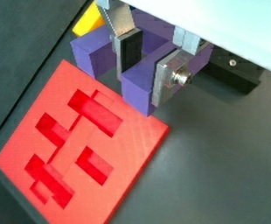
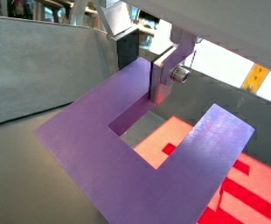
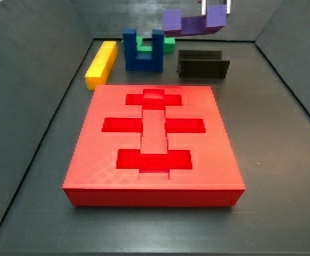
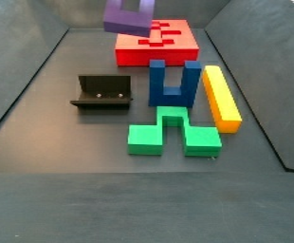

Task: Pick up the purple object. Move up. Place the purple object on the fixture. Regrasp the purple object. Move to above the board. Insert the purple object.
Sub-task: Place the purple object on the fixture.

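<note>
The gripper (image 1: 144,66) holds the purple object (image 1: 132,61) aloft, its silver fingers (image 1: 170,79) closed on one prong, well above the floor and beside the fixture (image 3: 203,65) in a side view. The rigid, matte plastic U-shape looks light and unlikely to deform; a flat prong face offers the surest hold. The red board (image 3: 155,145) lies below, its smooth cross-shaped recesses empty.

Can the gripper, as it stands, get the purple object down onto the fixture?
Probably yes: the gripper holds the purple object aloft above the fixture, whose top looks bare; the blue block stands clear beside it.
</note>
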Robot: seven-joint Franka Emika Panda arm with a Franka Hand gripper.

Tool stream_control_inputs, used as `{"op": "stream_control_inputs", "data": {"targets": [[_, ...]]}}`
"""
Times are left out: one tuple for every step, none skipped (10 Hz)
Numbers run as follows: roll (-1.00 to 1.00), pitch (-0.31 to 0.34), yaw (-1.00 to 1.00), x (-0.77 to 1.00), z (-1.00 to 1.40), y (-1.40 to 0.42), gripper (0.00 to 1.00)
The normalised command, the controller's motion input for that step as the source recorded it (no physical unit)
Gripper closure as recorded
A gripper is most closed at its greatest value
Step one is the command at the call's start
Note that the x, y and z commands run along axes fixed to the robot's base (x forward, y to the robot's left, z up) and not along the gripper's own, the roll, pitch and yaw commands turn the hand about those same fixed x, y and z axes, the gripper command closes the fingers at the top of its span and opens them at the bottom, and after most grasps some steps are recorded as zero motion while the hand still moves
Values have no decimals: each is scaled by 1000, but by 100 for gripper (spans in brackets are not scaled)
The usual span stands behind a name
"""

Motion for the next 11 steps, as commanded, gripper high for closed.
{"op": "stream_control_inputs", "data": {"targets": [[-389,326,-149,806,0,269,100],[-369,331,-160,771,0,320,100],[-317,303,-186,660,0,469,100],[-269,283,-166,583,-91,509,100],[-329,234,-191,543,-63,554,100],[-331,237,-160,523,-63,517,100],[-320,206,0,346,-126,531,100],[-249,186,169,271,-126,517,100],[-286,197,234,283,-80,477,100],[-394,251,209,331,-6,431,100],[-529,300,69,494,0,437,100]]}}
